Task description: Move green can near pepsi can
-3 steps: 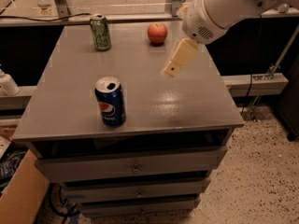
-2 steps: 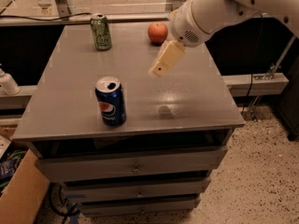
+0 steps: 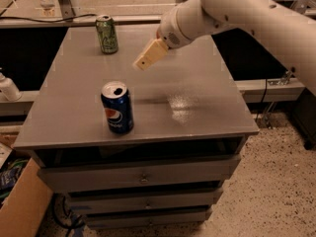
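Note:
The green can (image 3: 106,34) stands upright at the far left of the grey tabletop (image 3: 197,98). The pepsi can (image 3: 117,107), dark blue with the globe logo, stands upright near the front left edge, well apart from the green can. My gripper (image 3: 140,63) hangs above the middle of the far half of the table, on the end of the white arm (image 3: 237,14), pointing down and to the left. It is to the right of the green can and a little nearer than it, holding nothing that I can see.
The table is a grey cabinet with drawers (image 3: 143,174) below. A white bottle (image 3: 7,88) stands on a ledge to the left. A cardboard box (image 3: 22,206) sits on the floor at the lower left. Speckled floor lies to the right.
My arm and gripper have swung left across the table toward the green can. A red apple seen earlier at the back is now hidden behind the arm. The cans have not moved.

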`<state>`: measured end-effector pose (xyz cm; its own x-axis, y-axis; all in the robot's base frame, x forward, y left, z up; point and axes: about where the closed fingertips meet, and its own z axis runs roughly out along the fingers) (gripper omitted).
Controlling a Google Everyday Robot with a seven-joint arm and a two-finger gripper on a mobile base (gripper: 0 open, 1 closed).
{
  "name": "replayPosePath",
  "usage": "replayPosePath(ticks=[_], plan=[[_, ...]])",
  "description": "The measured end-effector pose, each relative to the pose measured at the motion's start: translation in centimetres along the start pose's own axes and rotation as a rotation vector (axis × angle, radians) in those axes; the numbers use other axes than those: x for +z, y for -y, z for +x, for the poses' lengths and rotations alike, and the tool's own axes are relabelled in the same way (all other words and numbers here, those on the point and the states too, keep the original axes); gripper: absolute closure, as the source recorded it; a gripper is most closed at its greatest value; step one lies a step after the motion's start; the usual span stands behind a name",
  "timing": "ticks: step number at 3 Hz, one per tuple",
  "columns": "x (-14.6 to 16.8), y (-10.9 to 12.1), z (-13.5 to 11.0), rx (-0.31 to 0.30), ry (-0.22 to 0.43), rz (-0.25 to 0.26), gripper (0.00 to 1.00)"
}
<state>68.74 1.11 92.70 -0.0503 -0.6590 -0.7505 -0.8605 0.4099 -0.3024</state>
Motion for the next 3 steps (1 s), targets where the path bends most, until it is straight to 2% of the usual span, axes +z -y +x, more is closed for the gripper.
replayPosePath(ticks=[1,3], plan=[[4.6,1.9,-1.5,0.042,0.057,0.025,0.0],[13.5,5.1,-3.6,0.148,0.118,0.063,0.0]])
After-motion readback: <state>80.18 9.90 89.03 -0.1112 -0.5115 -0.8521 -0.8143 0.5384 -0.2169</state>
